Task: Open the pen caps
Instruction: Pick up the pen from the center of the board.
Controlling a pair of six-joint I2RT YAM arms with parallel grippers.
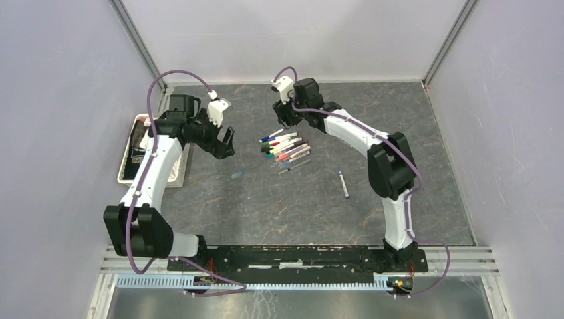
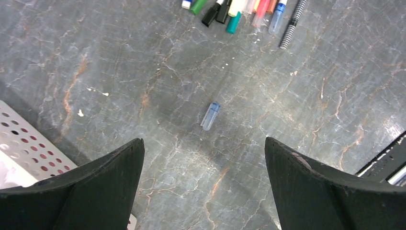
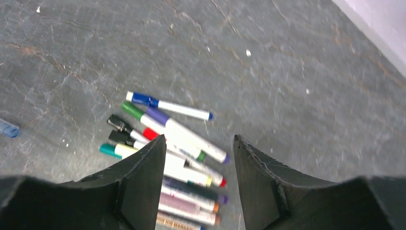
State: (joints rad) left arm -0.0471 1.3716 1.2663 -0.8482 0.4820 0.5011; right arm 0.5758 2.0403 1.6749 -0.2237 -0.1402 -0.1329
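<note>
Several pens with white barrels and coloured caps lie bunched together mid-table, and they also show in the right wrist view as the pens. One pale blue pen cap lies loose on the table, seen from above as the cap. A single uncapped pen rests apart to the right. My left gripper is wide open above the table just short of the loose cap, holding nothing. My right gripper is open over the far-right end of the pen bunch, with nothing between its fingers.
A white perforated tray holding a dark object sits at the table's left edge, behind my left arm; its corner shows in the left wrist view. Grey walls close the table on three sides.
</note>
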